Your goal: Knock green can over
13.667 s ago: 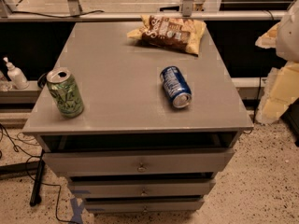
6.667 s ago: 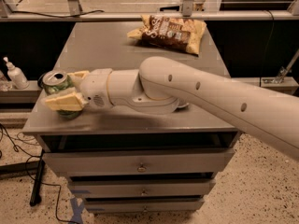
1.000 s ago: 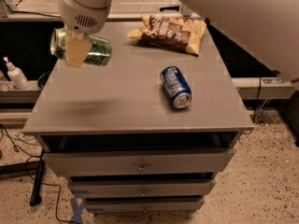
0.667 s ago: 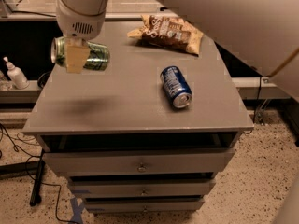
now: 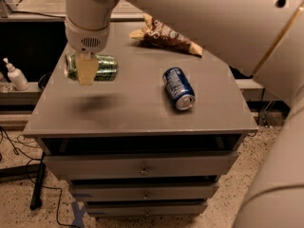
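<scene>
The green can [image 5: 103, 67] lies on its side in my gripper [image 5: 86, 74], held just above the left part of the grey cabinet top [image 5: 137, 108]; its shadow falls on the surface below. One cream finger [image 5: 86, 69] crosses the front of the can, and the other is hidden behind it. The gripper is shut on the can. The white arm comes down from the top of the view. The blue can [image 5: 178, 88] with white lettering lies on its side at the middle right of the top.
A brown snack bag [image 5: 166, 34] lies at the back of the top. The cabinet has drawers [image 5: 142, 167] below. A white bottle [image 5: 14, 75] stands on a shelf to the left. Cables run over the speckled floor at lower left.
The gripper has come down and slightly right with the green can held sideways in it. The blue can and the snack bag have not moved.
</scene>
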Tool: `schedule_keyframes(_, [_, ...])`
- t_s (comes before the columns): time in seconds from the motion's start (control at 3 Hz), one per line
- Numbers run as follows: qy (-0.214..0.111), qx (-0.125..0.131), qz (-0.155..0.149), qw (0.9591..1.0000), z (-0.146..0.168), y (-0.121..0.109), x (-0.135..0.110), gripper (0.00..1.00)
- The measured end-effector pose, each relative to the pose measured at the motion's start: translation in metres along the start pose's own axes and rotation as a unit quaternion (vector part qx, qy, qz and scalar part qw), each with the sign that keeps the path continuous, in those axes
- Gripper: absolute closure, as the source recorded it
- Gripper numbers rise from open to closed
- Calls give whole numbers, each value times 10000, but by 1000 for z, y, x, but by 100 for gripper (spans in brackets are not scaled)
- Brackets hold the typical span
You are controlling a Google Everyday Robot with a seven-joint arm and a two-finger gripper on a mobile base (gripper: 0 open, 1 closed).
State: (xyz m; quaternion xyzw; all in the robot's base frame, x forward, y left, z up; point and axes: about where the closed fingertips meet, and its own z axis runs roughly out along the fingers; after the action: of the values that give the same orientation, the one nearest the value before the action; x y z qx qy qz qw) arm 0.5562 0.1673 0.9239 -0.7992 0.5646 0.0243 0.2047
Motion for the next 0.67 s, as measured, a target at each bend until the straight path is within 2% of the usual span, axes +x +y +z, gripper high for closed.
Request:
schedule_keyframes(0.33, [120, -38, -38, 9999, 11, 0, 7, 100])
schedule_keyframes(0.67, [227, -129, -130, 9996, 26, 4, 4, 100])
